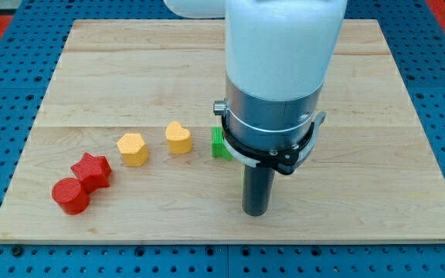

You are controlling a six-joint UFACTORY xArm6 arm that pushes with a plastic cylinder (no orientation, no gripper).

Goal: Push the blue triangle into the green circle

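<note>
My arm's white and metal body fills the middle of the view. Its dark rod comes down to my tip [255,211] on the wooden board [361,139]. A green block [219,144] shows only as a sliver at the arm's left edge, just up and left of my tip; its shape cannot be made out. No blue triangle shows; it may be hidden behind the arm.
A yellow heart [178,137] and a yellow hexagon [133,149] lie left of the green block. A red star [91,171] and a red circle [70,194] sit touching at the lower left. Blue pegboard surrounds the board.
</note>
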